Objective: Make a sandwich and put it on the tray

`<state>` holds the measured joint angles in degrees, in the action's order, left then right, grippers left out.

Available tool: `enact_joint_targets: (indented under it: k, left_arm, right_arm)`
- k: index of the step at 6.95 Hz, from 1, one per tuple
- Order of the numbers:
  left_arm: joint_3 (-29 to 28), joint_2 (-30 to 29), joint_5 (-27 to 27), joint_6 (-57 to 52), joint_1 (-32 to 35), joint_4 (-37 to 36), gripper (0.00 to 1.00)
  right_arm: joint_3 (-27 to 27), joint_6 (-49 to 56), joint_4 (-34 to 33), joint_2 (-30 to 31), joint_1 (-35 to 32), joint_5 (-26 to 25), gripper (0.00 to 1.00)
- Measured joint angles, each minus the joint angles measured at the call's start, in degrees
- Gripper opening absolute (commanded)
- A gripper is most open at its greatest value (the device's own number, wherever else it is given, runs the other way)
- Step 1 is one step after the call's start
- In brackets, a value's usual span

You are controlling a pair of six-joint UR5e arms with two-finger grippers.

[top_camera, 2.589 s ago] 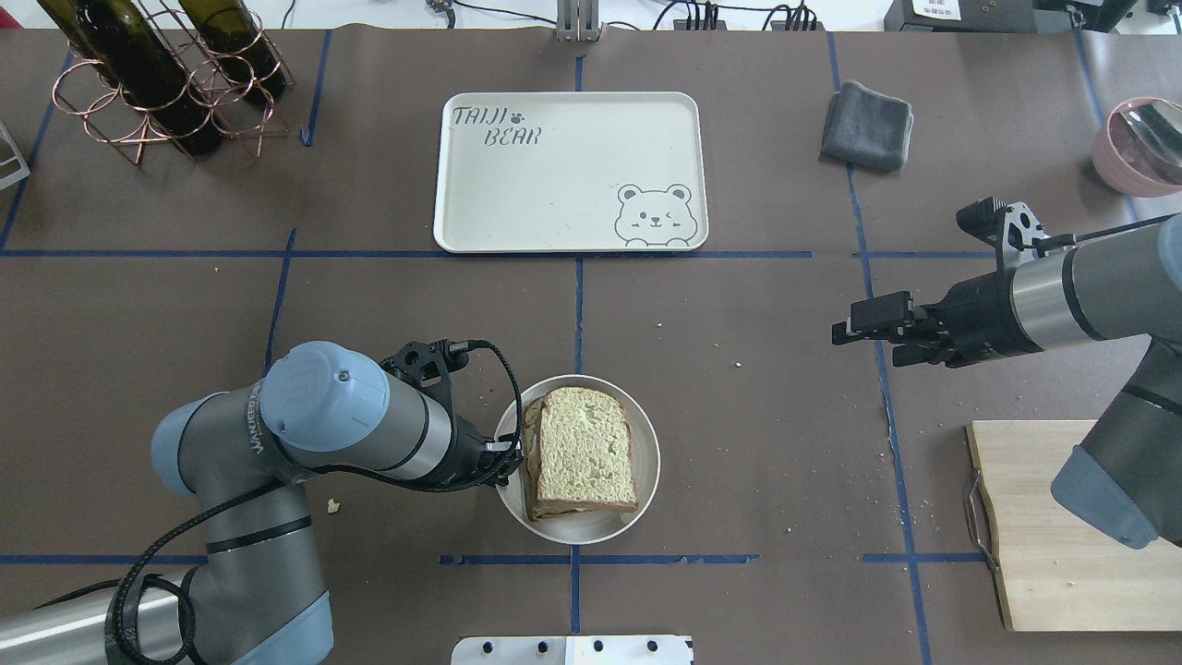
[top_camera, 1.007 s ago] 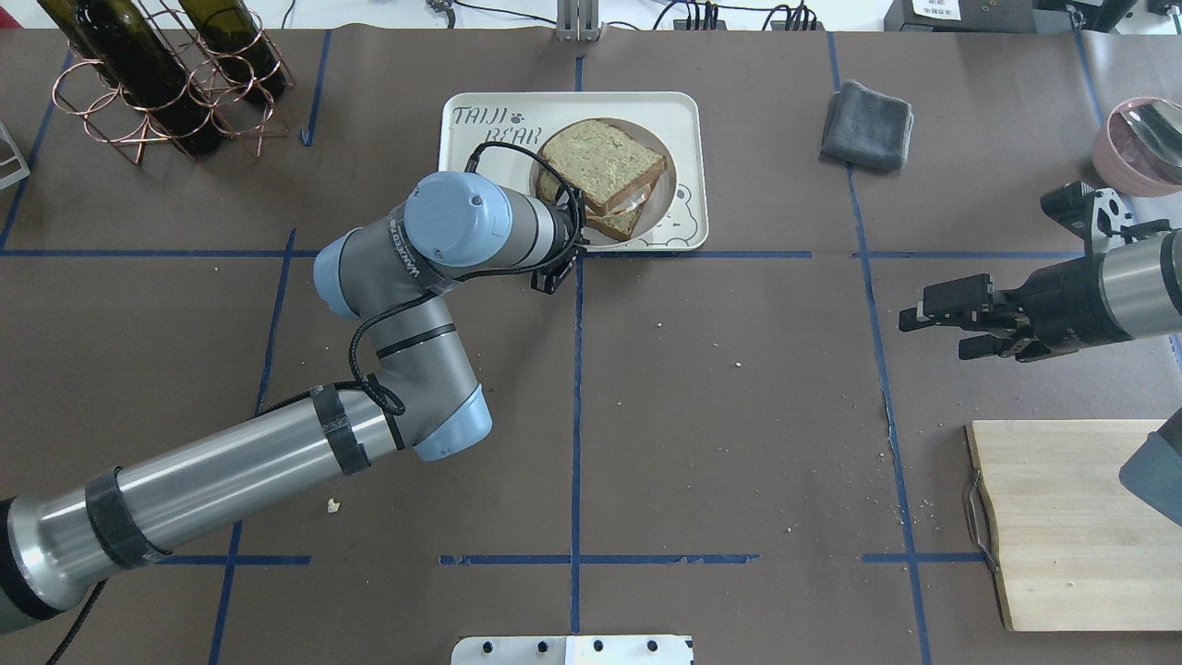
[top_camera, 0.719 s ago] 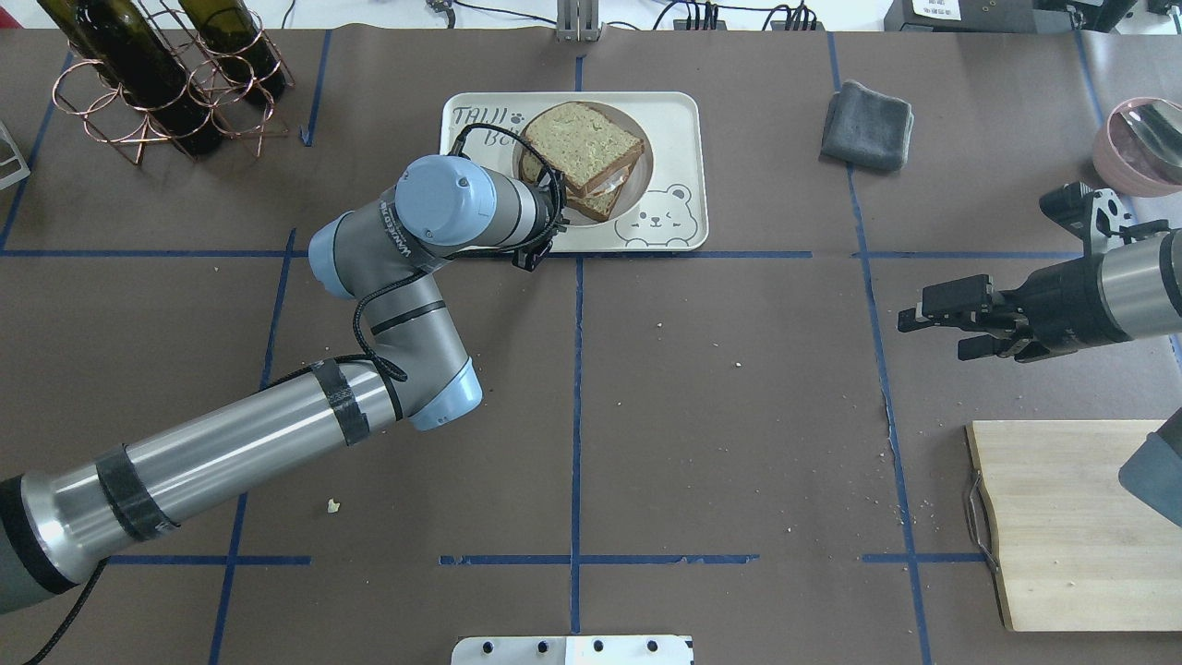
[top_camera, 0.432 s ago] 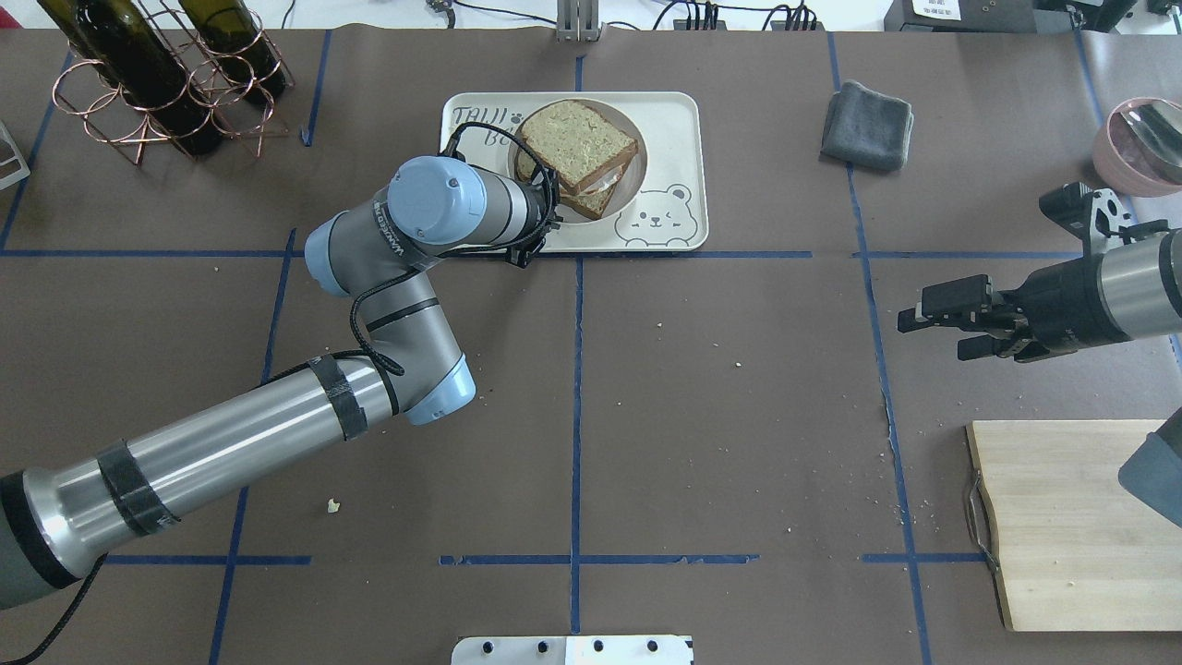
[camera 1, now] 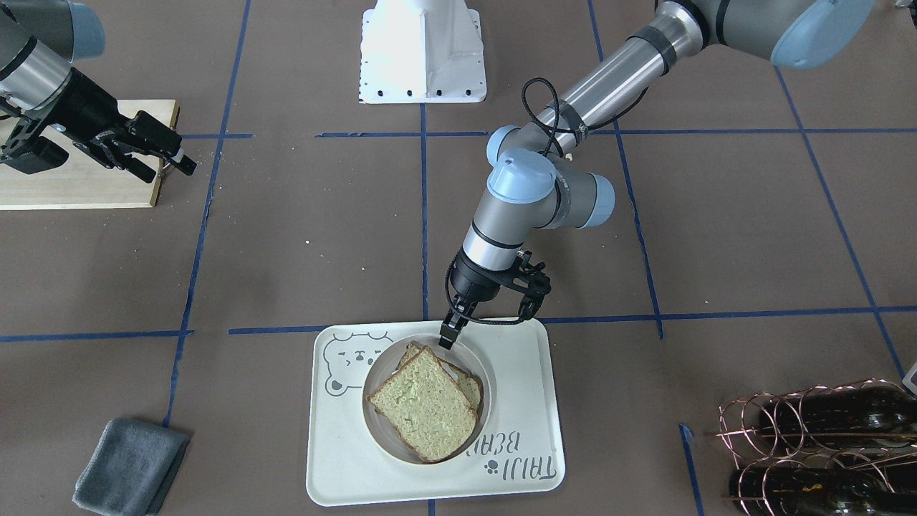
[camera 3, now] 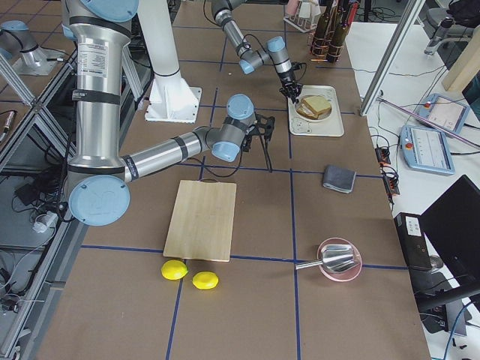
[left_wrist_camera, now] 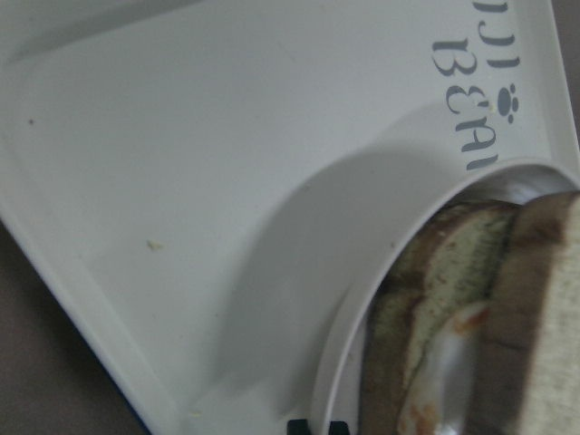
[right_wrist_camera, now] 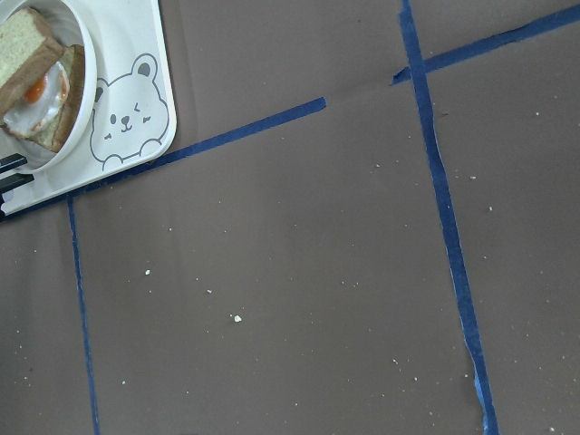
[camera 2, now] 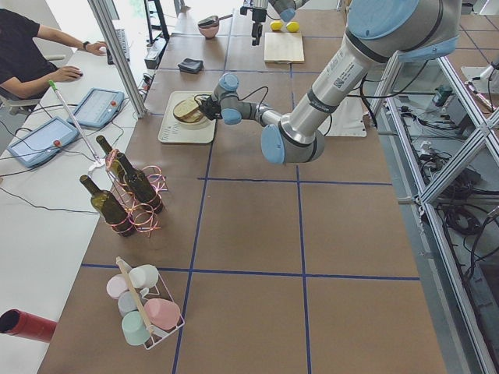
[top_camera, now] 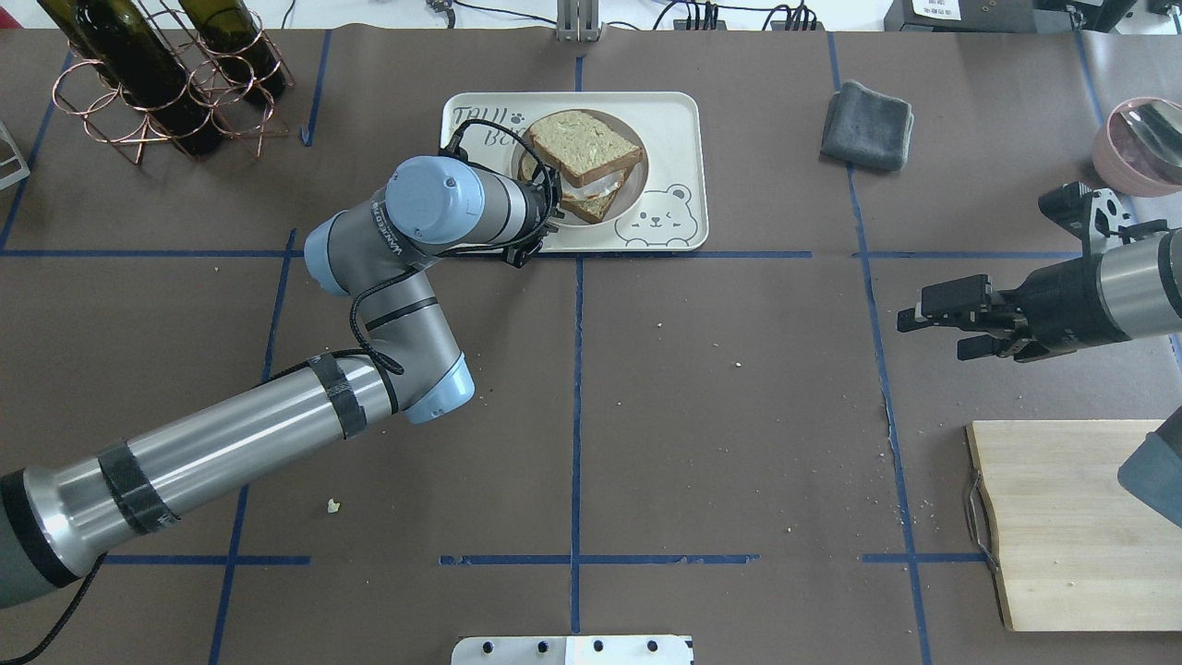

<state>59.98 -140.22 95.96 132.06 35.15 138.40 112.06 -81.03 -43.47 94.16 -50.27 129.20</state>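
The sandwich (top_camera: 584,148), two bread slices with fried egg between, lies on a small round white plate (camera 1: 375,423). The plate rests on the cream tray (top_camera: 669,120) with the bear drawing. My left gripper (camera 1: 448,338) is just opening to let go of the plate's rim on the side towards the robot. The left wrist view shows that rim (left_wrist_camera: 362,290) between the fingertips, with the sandwich (left_wrist_camera: 453,299) beside it. In the overhead view the wrist hides the fingers. My right gripper (top_camera: 923,325) is open and empty, above the table far to the right.
A grey cloth (top_camera: 868,125) lies right of the tray. A wooden cutting board (top_camera: 1071,522) is at the near right, a pink bowl (top_camera: 1140,148) at the far right, and a wire rack of bottles (top_camera: 166,83) at the far left.
My left arm carried the plate with the sandwich from the table's near middle to the tray and lowered it there. My right gripper drew back to the right.
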Motion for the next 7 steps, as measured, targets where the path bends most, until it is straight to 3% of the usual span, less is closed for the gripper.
enact_joint_targets:
  k: [3, 5, 7]
  left_arm:
    - [6.8, 2.3, 2.3, -1.0, 0.3, -3.0, 0.30]
    - [21.8, 12.4, 8.1, -8.5, 0.6, -6.9, 0.30]
    - [38.4, 28.0, 14.7, -27.4, 2.1, -8.0, 0.32]
  right_arm:
    - [-0.1, 0.0, -0.1, -0.2, -0.1, 0.1, 1.00]
    - [-0.4, 1.1, -0.7, 0.1, -3.0, 1.6, 1.00]
    - [-1.1, 9.1, -4.2, 0.8, -9.2, 5.6, 1.00]
